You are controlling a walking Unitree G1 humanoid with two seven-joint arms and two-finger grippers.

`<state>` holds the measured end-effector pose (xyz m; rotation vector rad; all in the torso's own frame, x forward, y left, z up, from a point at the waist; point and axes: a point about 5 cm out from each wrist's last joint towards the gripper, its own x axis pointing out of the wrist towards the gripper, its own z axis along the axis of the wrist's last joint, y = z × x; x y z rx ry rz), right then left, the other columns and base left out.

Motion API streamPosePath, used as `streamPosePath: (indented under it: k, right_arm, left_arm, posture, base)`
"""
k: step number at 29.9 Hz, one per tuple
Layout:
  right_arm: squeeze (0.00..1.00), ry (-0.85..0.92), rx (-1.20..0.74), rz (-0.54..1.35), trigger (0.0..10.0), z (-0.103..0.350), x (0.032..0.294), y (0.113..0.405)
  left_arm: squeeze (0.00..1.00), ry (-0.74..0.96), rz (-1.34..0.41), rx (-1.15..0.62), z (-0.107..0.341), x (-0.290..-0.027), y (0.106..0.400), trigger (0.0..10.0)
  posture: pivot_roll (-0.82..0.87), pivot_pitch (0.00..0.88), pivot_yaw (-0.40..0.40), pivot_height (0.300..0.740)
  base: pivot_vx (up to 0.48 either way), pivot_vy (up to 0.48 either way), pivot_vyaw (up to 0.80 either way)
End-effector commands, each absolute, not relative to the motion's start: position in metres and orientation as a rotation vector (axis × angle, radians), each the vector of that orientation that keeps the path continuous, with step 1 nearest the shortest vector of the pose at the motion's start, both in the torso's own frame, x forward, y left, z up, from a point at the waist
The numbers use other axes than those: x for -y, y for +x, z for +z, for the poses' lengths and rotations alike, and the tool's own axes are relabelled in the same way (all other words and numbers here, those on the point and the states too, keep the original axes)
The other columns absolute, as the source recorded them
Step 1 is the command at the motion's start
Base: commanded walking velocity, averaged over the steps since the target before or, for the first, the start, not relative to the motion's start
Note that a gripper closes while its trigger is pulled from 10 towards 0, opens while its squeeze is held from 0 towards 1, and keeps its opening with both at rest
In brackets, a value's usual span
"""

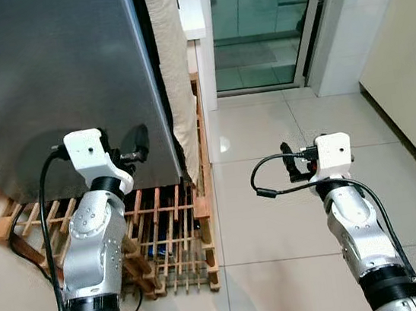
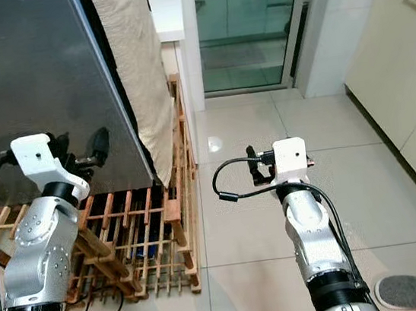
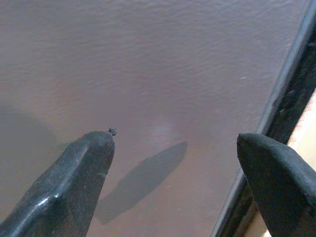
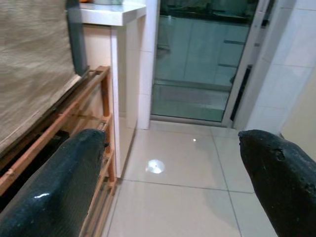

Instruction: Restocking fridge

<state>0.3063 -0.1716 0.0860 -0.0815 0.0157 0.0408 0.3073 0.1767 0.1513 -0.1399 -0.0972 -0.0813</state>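
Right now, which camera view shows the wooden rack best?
The left eye view: the wooden rack lies under the fridge, with its slats and front corner visible. The right eye view shows the same. The right wrist view gives one side rail; the left wrist view, between open fingers, gives fridge door.

No words, labels, brand marks or numbers can be read anywhere in these pictures — the steel fridge door (image 1: 44, 77) carries no badge or sticker that shows, and the pale cabinet (image 1: 410, 60) on the far side is blank as well.
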Motion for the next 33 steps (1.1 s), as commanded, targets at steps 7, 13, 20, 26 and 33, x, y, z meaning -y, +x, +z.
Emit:
streamPosePath:
  k: [7,13,20,26,33]
  right_arm:
    - [0.0,-0.065,0.001,0.039,10.0,0.09,0.17,0.308]
    - [0.0,-0.066,-0.002,0.027,10.0,0.088,0.172,0.306]
    - [0.0,-0.084,-0.008,0.022,10.0,0.086,0.173,0.304]
    - [0.0,-0.071,-0.003,0.005,10.0,0.087,0.176,0.304]
    - [0.0,-0.067,-0.002,0.003,10.0,0.086,0.173,0.304]
  left_arm:
    - [0.0,-0.154,-0.116,0.111,0.152,-0.17,0.309,10.0]
    - [0.0,-0.135,-0.137,0.113,0.153,-0.168,0.31,10.0]
    - [0.0,-0.111,-0.169,0.119,0.154,-0.16,0.315,10.0]
    - [0.0,-0.081,-0.182,0.111,0.157,-0.156,0.328,10.0]
    - [0.0,-0.105,-0.179,0.066,0.162,-0.144,0.355,10.0]
  posture:
    - [0.0,0.0,0.051,0.74]
    - [-0.01,0.0,0.058,0.74]
    - [-0.02,0.0,0.068,0.74]
    - [-0.02,0.0,0.072,0.74]
    - [-0.03,0.0,0.083,0.74]
  base:
    - [0.0,-0.343,0.67]
    - [0.0,0.0,0.0]
    - [0.0,0.0,0.0]
    - [0.0,0.0,0.0]
    - [0.0,0.0,0.0]
